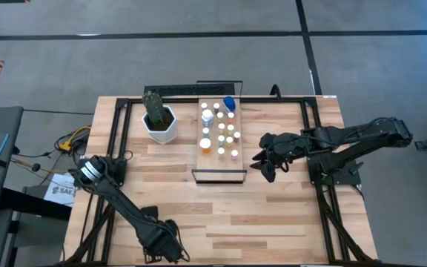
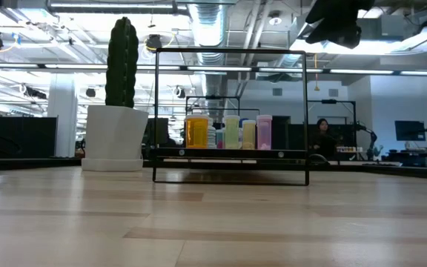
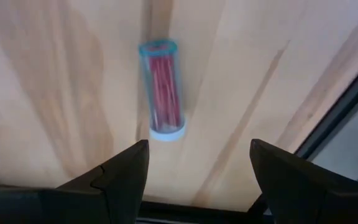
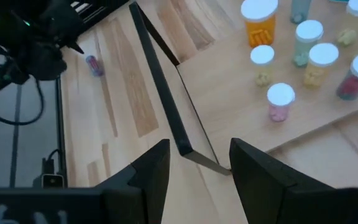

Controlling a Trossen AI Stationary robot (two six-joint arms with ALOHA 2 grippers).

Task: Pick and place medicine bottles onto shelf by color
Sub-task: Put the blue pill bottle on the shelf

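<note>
A small clear bottle [image 3: 161,87] with red contents and a white cap lies on its side on the bare tabletop near the front left; in the right wrist view the bottle [image 4: 94,65] shows beside the left arm. My left gripper [image 3: 197,168] hangs open just above it, pointing steeply down, a little short of its capped end; in the high view my left gripper [image 1: 166,249] is at the near edge. The shelf [image 1: 221,172] at the table's middle carries several upright medicine bottles [image 1: 219,132]. My right gripper [image 1: 267,160] hovers open to the right of the shelf, holding nothing.
A white pot with a green cactus [image 1: 159,121] stands left of the shelf's far end. The shelf's dark front lip [image 4: 166,99] and its tall dark frame [image 2: 230,52] border the board. Bare wood lies between the shelf and the table's near edge.
</note>
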